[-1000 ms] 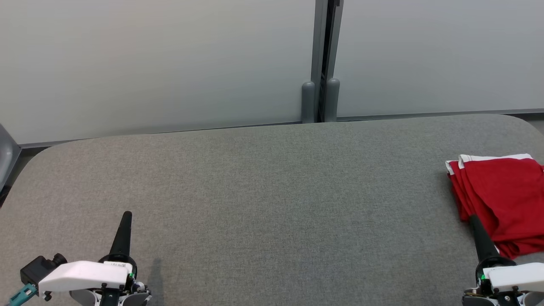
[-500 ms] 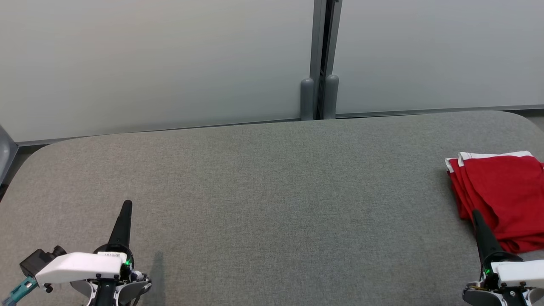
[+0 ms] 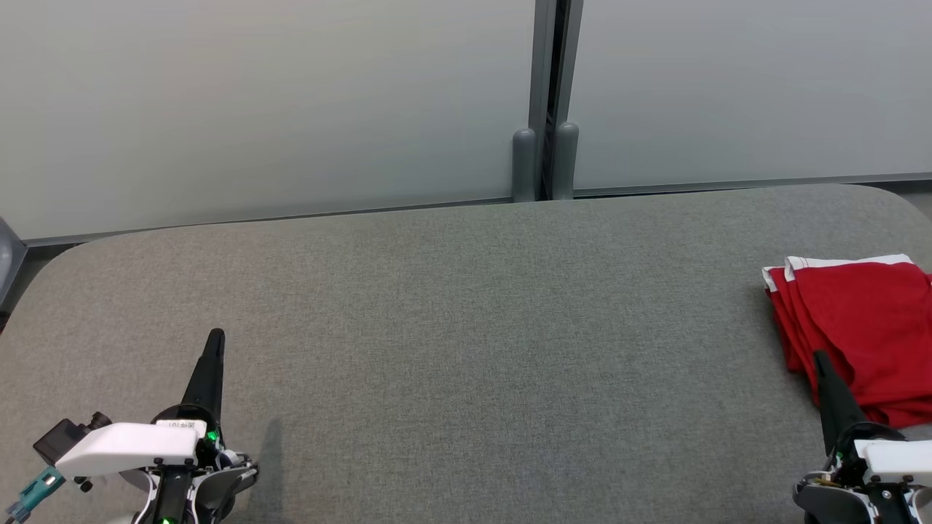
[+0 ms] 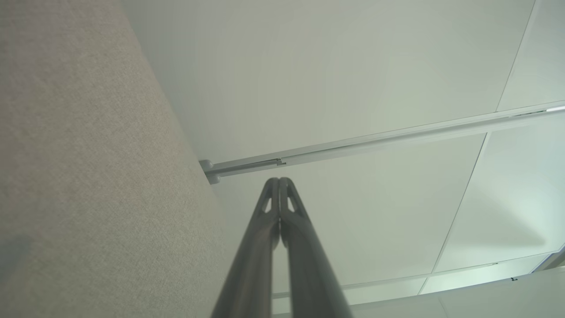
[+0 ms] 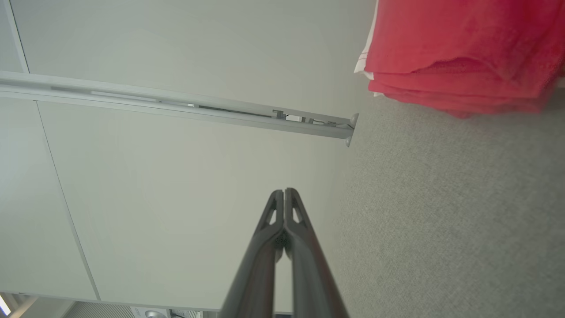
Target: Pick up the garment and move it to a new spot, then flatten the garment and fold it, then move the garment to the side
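Red cloth with white trim, the folded garment (image 3: 863,331) lies at the right end of the grey fabric-covered table (image 3: 466,327), partly cut off by the head view's right border. Its white-trimmed edge is at the far end, toward the pale frosted wall panels (image 3: 255,109). Its long axis runs from far to near, leaning a little to the right as it comes nearer. Several stacked layers show as fanned folds along its left side. In the right wrist view the garment (image 5: 463,53) sits at the upper right, its layered edge and a sliver of white trim facing the camera.

The right gripper (image 3: 820,356) rises from the lower right of the head view with its two dark fingers pressed together on nothing. Its tip overlaps the garment's near left corner there, but its own wrist view shows the clenched fingers (image 5: 284,192) apart from the cloth.

The left gripper (image 3: 215,336) stands at the lower left over bare table, well apart from the garment. Its fingers (image 4: 279,181) are likewise clamped together and empty.

A grey upright post (image 3: 542,102) divides the wall panels behind the table's far edge.
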Tool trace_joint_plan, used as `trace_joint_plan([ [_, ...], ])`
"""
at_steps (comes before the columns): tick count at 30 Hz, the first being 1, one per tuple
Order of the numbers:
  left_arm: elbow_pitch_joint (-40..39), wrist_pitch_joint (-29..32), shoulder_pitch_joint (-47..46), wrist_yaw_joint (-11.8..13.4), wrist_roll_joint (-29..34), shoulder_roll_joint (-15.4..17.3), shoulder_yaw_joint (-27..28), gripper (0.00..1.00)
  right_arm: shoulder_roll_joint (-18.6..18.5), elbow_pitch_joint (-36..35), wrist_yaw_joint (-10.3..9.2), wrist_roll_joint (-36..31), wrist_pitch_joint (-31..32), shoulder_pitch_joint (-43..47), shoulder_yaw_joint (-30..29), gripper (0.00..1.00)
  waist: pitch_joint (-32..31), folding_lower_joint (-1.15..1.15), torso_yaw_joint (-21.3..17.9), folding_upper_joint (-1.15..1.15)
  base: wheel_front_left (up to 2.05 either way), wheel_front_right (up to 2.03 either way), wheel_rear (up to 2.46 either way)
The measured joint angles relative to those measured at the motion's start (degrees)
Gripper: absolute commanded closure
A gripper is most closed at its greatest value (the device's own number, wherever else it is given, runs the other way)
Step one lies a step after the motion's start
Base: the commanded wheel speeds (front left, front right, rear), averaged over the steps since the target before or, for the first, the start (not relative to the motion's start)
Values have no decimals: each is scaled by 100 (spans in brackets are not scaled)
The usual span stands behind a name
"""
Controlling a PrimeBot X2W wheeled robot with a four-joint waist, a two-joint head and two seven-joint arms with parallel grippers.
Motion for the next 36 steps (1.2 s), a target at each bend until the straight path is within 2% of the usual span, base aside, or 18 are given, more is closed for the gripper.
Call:
trace_joint_plan([
  [21,65,191,-249,-115,-671,-36,76,100,-11,19,0,797,18,-118,-40,100,83,0,-34,0,0,0,0],
  [36,65,198,-261,-116,-673,-36,77,100,-12,19,-1,802,18,-118,-41,100,83,0,-34,0,0,0,0],
])
